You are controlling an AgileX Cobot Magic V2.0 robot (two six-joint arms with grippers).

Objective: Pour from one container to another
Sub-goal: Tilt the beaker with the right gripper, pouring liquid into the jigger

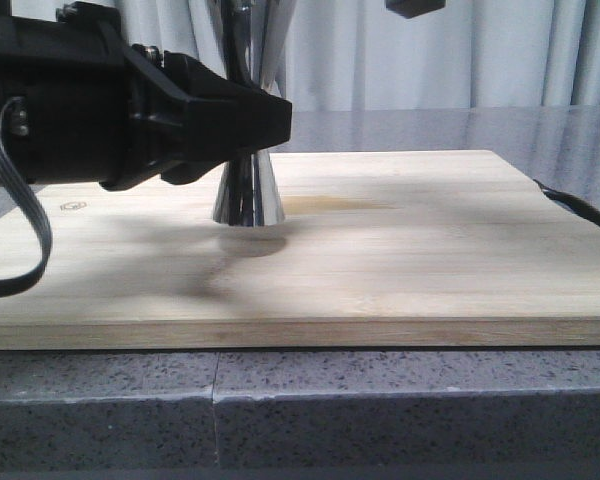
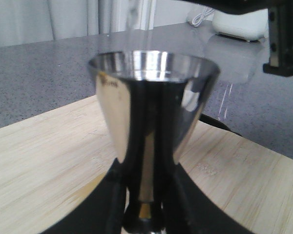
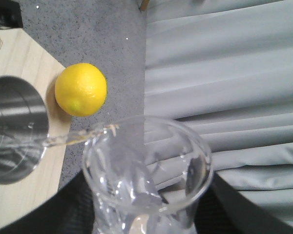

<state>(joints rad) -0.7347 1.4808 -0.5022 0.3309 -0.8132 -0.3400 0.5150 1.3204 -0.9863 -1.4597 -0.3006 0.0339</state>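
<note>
Steel gleams in the front view: one tall hourglass-shaped shiny metal jigger (image 1: 248,190) is held upright above one pale bamboo cutting board (image 1: 410,250), which lies on a grey speckled stone counter (image 1: 380,410). The black left gripper (image 1: 242,128) reaches in from the left and crosses the jigger at its waist.

From the left wrist, the jigger's upper cone (image 2: 154,102) fills the frame, and the black fingers (image 2: 118,197) press its narrow waist from both sides, clamped on it. A thin clear stream (image 2: 133,29) falls into the cup.

From the right wrist, one small clear glass beaker (image 3: 147,170) is tilted, its lip sending liquid toward the jigger's open mouth (image 3: 14,136). The right gripper's dark fingers (image 3: 73,207) flank the beaker, gripping it. One yellow lemon (image 3: 81,89) rests on the counter just beside the board's edge. Grey curtains (image 3: 224,73) hang behind.
</note>
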